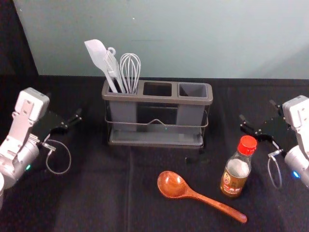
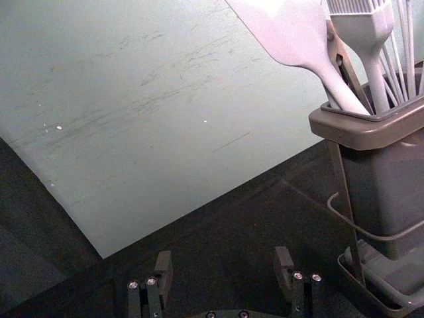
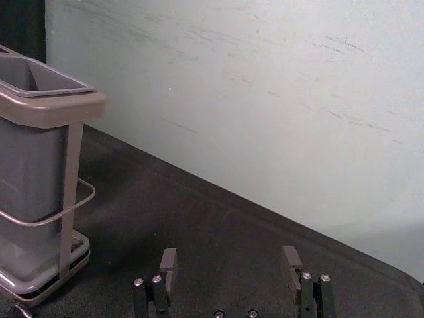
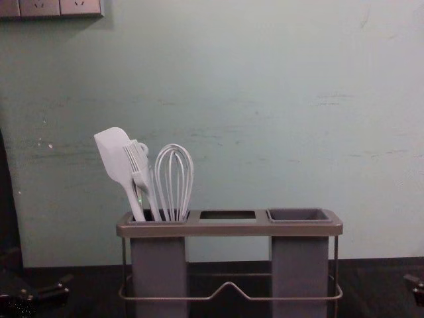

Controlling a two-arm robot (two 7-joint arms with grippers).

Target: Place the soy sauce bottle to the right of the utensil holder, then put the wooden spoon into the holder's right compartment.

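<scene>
Spoon (image 1: 189, 193) lies near your soy btl (image 1: 236, 173), both in front of holder (image 1: 159, 99). Your L gripper (image 1: 63, 105) & R gripper (image 1: 258, 110) flank it, fingers spread.

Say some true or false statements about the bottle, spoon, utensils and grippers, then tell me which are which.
1. The soy sauce bottle stands upright with its red cap on. True.
2. The wooden spoon stands in the right compartment of the utensil holder. False: the spoon lies on the table, in front of the holder.
3. The whisk is in the holder's left compartment. True.
4. The left gripper is shut. False: its fingers are apart.
5. The right gripper is open and holds nothing. True.
</scene>
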